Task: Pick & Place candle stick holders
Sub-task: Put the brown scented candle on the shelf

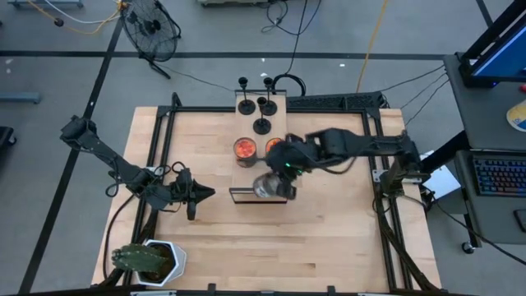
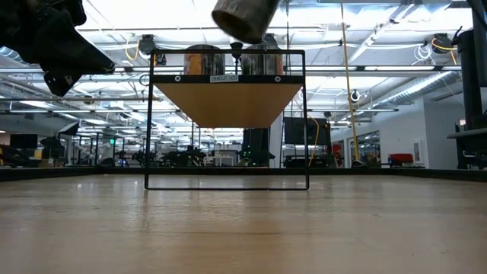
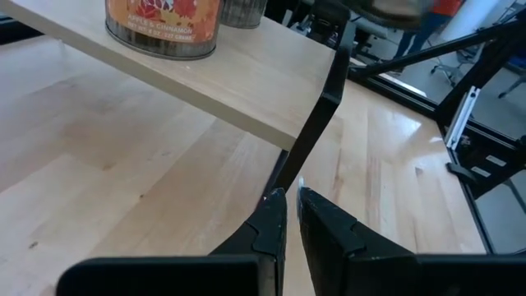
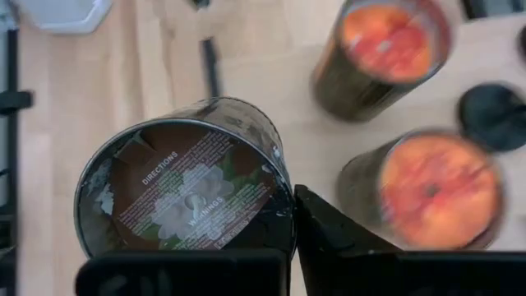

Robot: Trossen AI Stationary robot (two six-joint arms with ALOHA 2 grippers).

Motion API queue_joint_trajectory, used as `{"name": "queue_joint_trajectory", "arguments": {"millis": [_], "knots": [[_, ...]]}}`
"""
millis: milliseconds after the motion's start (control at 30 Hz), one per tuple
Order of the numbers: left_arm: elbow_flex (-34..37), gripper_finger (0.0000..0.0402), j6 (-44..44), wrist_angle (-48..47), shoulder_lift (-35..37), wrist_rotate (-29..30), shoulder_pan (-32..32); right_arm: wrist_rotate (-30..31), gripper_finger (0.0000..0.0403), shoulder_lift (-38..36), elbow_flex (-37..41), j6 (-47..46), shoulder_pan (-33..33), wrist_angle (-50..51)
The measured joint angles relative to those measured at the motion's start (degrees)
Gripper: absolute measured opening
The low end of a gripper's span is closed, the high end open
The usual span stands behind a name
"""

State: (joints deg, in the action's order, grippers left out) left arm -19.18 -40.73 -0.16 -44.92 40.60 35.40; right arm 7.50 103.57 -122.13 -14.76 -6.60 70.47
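Note:
Black candle stick holders (image 1: 261,125) stand on their disc bases at the far end of a wooden shelf (image 1: 256,136) in a black frame; one base shows in the right wrist view (image 4: 493,115). My right gripper (image 1: 278,186) is shut on a dark candle jar (image 4: 189,193) above the shelf's near end, and the jar also shows high in the low view (image 2: 243,18). My left gripper (image 1: 196,196) is shut and empty, left of the shelf, its fingers (image 3: 271,226) pointing at the frame's leg. My right gripper holds the candle jar by its side wall (image 4: 279,205), at the open rim. One finger (image 4: 329,234) lies along the outside of the wall; the jar hides the other. The jar is lifted clear of the shelf and tilted, its open top (image 4: 185,201) toward the wrist camera.
Two orange candle jars (image 1: 245,150) (image 1: 275,146) stand on the shelf between the holders and my right gripper. A potted plant (image 1: 148,259) stands at the table's near left corner. Black frame rails (image 1: 164,131) run along the table's left and right sides.

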Motion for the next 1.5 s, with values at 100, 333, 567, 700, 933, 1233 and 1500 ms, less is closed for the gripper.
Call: {"name": "queue_joint_trajectory", "arguments": {"millis": [100, 333, 567, 700, 933, 1233, 1500], "knots": [[0.0, 0.004, -0.07, 0.0, -0.01, -0.09, 0.0, 0.2, 0.0, 2.29, -3.64, 3.01, 2.07, 0.17], [0.0, 0.004, -0.09, 0.44, 0.0, -0.23, 0.0, 0.12, 0.0, 5.07, -6.81, 6.85, 5.63, 1.1], [0.0, 0.004, -0.33, 0.48, 0.01, -0.24, 0.0, 0.19, 0.0, 6.66, -6.81, 9.5, 6.97, 1.69], [0.0, 0.004, -0.37, 0.47, 0.01, -0.24, 0.0, 1.1, 0.0, 7.27, -6.79, 10.99, 7.27, 2.04], [0.0, 0.004, -0.5, 0.58, 0.01, -0.23, 0.0, 1.42, 0.0, 9.03, -6.72, 12.34, 7.4, 1.55], [0.0, 0.004, 0.18, 1.32, -0.01, -0.22, 0.0, 1.47, 0.0, 10.48, -6.71, 14.02, 7.26, 1.24], [0.0, 0.004, 0.5, 1.33, -0.01, -0.22, 0.0, 1.71, 0.0, 10.31, -6.75, 14.32, 7.26, 0.87]]}}
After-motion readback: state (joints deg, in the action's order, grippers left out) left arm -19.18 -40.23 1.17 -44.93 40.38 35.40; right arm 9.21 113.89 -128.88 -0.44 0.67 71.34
